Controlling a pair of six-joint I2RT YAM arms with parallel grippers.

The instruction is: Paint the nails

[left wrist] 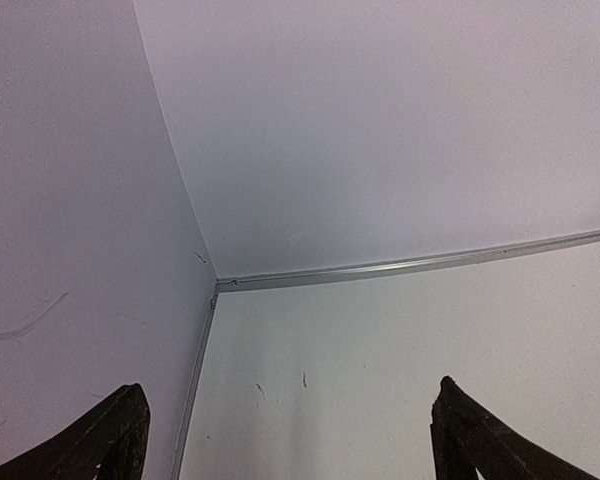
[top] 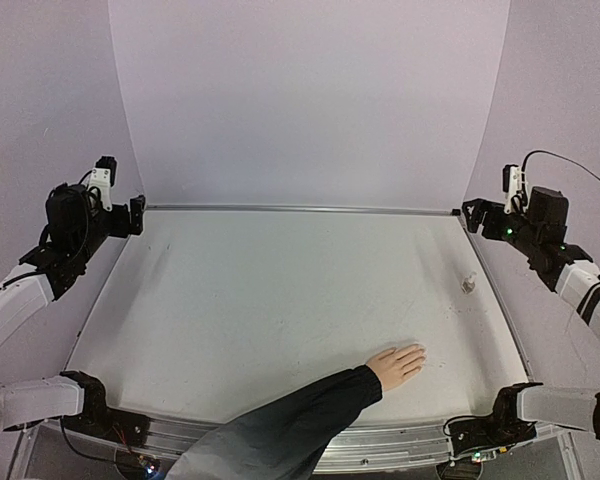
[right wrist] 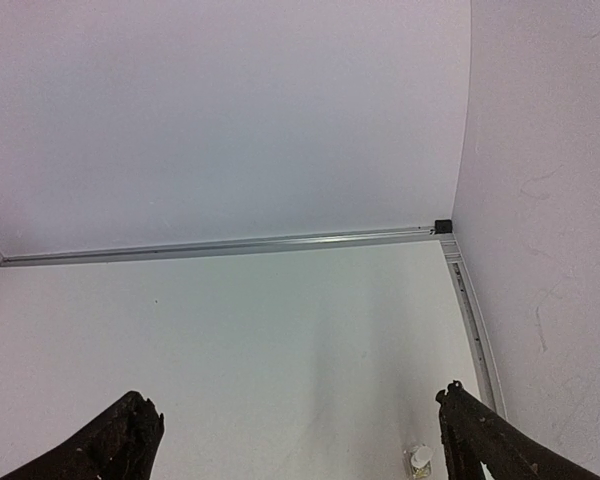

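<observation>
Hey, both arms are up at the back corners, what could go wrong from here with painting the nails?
1. The small bottle stands near the right edge of the table. The open right pincer could tip it on approach.
2. The nails are tiny and nothing visibly steadies the hand, so a stroke may miss or nudge it.

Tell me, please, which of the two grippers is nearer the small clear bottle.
The right gripper: the bottle stands by the right edge of the table, close to it, while the left gripper hangs over the far left corner.
</observation>
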